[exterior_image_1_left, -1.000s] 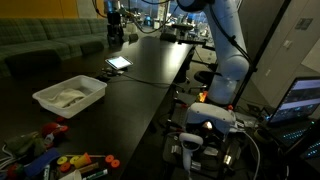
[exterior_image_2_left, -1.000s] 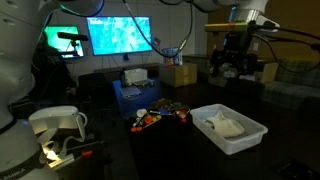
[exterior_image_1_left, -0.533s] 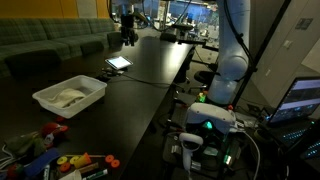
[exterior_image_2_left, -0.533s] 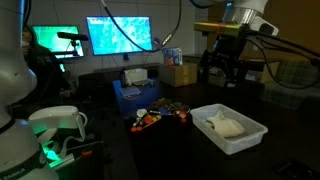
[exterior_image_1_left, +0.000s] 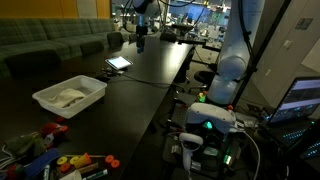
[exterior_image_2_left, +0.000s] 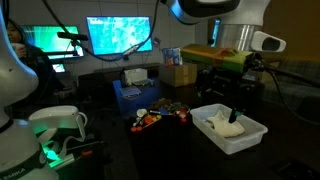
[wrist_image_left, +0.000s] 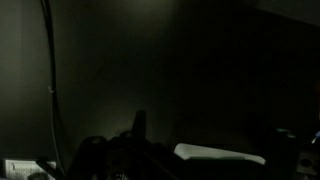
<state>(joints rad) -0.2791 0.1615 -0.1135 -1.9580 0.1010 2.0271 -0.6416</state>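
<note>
A dim lab holds a long dark table (exterior_image_1_left: 150, 70). The gripper (exterior_image_2_left: 224, 98) hangs with jaws spread wide and empty above the far part of the table; the pale cloth (exterior_image_2_left: 229, 125) lies inside the white bin at 6 o'clock, ungrasped. Grasping remains outstanding.

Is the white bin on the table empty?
No: in both exterior views the white bin holds a pale crumpled cloth-like thing lying inside it.
</note>
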